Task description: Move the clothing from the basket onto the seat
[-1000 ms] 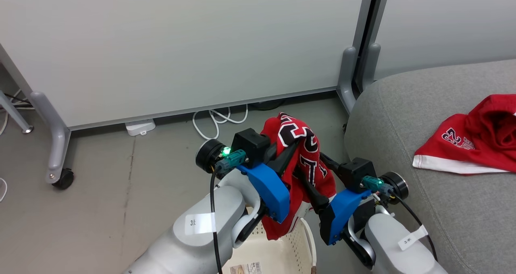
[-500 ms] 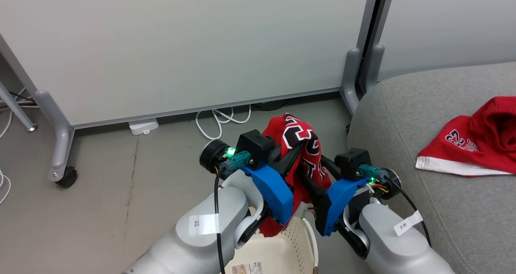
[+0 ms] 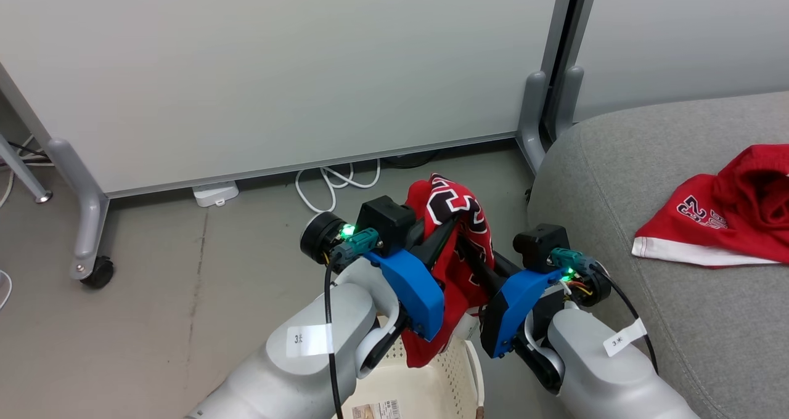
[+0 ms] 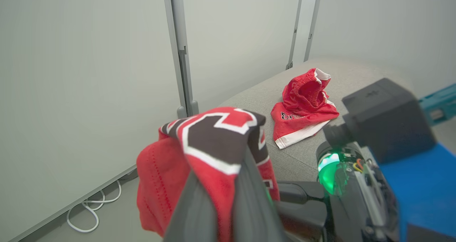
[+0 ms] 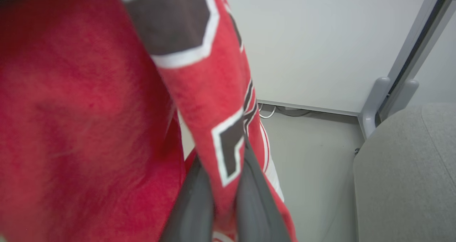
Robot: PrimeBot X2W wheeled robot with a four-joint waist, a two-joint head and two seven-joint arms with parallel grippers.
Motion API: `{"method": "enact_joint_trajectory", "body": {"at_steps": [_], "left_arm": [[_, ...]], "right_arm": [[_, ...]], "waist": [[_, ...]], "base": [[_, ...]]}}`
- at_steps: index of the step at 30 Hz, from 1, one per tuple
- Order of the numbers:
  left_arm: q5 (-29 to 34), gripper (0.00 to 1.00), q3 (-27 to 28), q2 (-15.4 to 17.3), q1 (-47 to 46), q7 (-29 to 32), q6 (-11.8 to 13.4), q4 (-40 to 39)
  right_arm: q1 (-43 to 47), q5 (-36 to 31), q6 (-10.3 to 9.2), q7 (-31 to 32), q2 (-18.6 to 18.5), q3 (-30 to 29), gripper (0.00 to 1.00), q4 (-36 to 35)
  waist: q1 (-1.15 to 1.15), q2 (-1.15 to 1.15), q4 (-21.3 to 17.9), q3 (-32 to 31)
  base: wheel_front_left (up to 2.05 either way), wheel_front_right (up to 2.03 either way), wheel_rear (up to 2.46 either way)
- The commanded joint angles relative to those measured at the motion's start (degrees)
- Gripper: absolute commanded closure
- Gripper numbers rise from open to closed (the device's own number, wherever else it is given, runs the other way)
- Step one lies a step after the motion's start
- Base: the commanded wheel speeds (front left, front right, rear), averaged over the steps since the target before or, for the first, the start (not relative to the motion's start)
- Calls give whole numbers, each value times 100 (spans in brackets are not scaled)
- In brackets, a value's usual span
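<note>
Gripping the red jersey (image 3: 457,204) from two sides, the left claw (image 3: 449,229) and the right claw (image 3: 471,252) are both clamping tight on its fabric. The jersey is hanging over the basket (image 3: 459,370), and its lower end is dangling at the cream rim; contact there cannot be confirmed. In the right wrist view, cloth is passing between the dark fingers (image 5: 192,199). A second red garment (image 3: 727,222) is lying crumpled on the seat (image 3: 616,178), well apart from both claws. White cables (image 3: 327,188) are trailing across the floor (image 3: 185,283) below the partition (image 3: 277,68).
</note>
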Motion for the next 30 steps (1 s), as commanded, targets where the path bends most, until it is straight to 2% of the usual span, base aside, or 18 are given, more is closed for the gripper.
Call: {"method": "enact_joint_trajectory", "body": {"at_steps": [1,8,9,10,11,12,13,21,30], "left_arm": [[38,100,43,2,-66,-29,21,12],[51,100,25,2,-58,-28,7,50],[60,95,21,2,-58,-28,5,60],[70,77,17,2,-56,-28,4,67],[94,50,15,2,-57,-28,9,73],[120,7,25,2,-53,-28,18,75],[138,0,41,2,-34,-28,24,75],[417,0,406,5,315,-28,29,-53],[1048,0,1217,249,1097,-23,-59,-671]], "right_arm": [[-94,56,1,-38,5,28,100,35],[-163,139,1,-47,5,4,100,40],[-168,132,1,-47,5,-17,100,20],[-168,134,1,-47,5,-37,100,2],[-172,129,1,-47,5,-54,100,-10],[-178,120,1,-48,5,-81,100,-27],[-179,109,1,-48,5,-99,100,-39],[-202,-19,1,-49,5,-361,100,-157],[-123,-202,1,-48,5,-714,100,-270]], "waist": [[0,0,-5,-1],[0,0,-6,9],[0,0,-7,14],[0,0,-7,18],[0,0,-8,22],[0,0,-10,28],[0,0,-11,32],[0,0,2,62],[0,0,46,75]], "base": [[0,0,0],[0,0,0],[0,0,0],[0,0,0],[0,0,0],[0,0,0],[0,0,0],[0,0,0],[0,0,0]]}}
